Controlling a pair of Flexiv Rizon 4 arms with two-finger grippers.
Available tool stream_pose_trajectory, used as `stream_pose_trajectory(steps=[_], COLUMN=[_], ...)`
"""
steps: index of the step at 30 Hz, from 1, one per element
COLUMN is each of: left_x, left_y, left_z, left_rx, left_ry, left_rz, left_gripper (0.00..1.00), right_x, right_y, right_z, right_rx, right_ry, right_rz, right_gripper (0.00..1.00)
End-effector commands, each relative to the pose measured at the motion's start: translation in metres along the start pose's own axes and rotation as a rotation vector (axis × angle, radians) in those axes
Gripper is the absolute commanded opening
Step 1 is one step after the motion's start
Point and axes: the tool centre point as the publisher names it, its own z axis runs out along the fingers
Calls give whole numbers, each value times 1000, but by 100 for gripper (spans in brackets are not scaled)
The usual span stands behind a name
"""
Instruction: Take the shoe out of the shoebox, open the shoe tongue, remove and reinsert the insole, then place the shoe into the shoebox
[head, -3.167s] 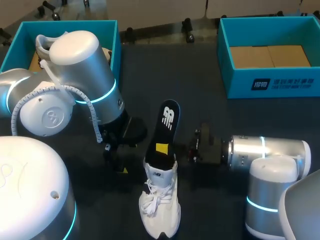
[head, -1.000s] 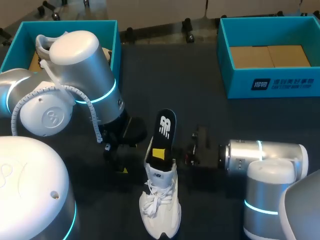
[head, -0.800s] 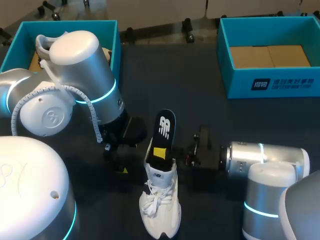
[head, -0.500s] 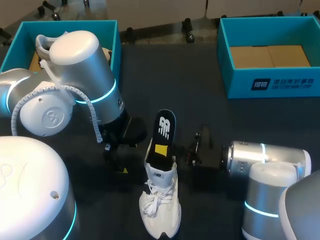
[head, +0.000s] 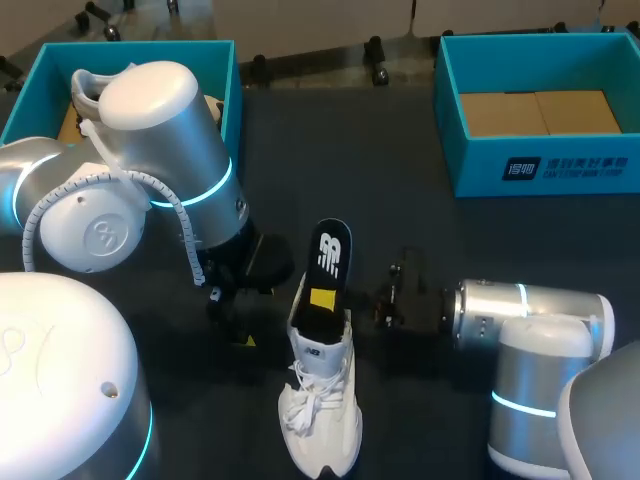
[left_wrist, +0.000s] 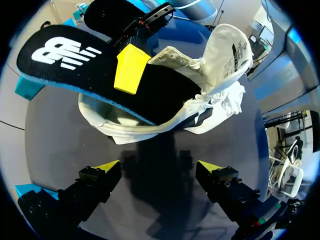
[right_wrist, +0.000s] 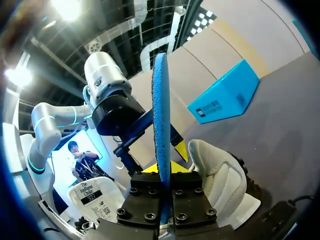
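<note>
A white shoe (head: 320, 410) stands on the dark table, toe toward the front edge. Its black insole (head: 331, 252) sticks up and back out of the opening, with the front end inside the shoe. My right gripper (head: 322, 298) comes in from the right and is shut on the insole; in the right wrist view the blue-edged insole (right_wrist: 161, 115) stands edge-on between the closed fingers of that gripper (right_wrist: 162, 172). My left gripper (left_wrist: 159, 167) is open and holds nothing, a short way left of the shoe (left_wrist: 215, 100) and apart from it. In the head view the left gripper (head: 232, 318) sits low beside the shoe's heel.
A teal shoebox (head: 222, 70) at the back left holds another white shoe (head: 88, 90), partly hidden by my left arm. A second teal shoebox (head: 540, 170) with a cardboard floor stands at the back right.
The insole has slid deeper into the shoe than a few seconds ago. Over the last second the right gripper closed tighter on it and barely shifted. The left arm has not moved.
</note>
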Motion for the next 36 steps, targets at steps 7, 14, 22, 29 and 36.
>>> stream_pose_trajectory(steps=[7,14,22,29,36], left_x=[0,0,0,0,0], left_y=[0,0,0,0,0], left_z=[1,1,1,1,1], left_rx=[-1,-1,-1,-1,-1], left_ry=[-1,-1,-1,-1,-1], left_rz=[1,1,1,1,1], left_gripper=[100,100,100,100,100], right_x=[4,4,8,10,12], right_y=[-12,-24,-36,-28,-15], right_z=[10,10,8,7,5], right_rx=[44,53,59,54,46], right_ry=[-4,4,2,-7,-37], right_rz=[63,107,140,95,35], right_gripper=[0,0,0,33,37])
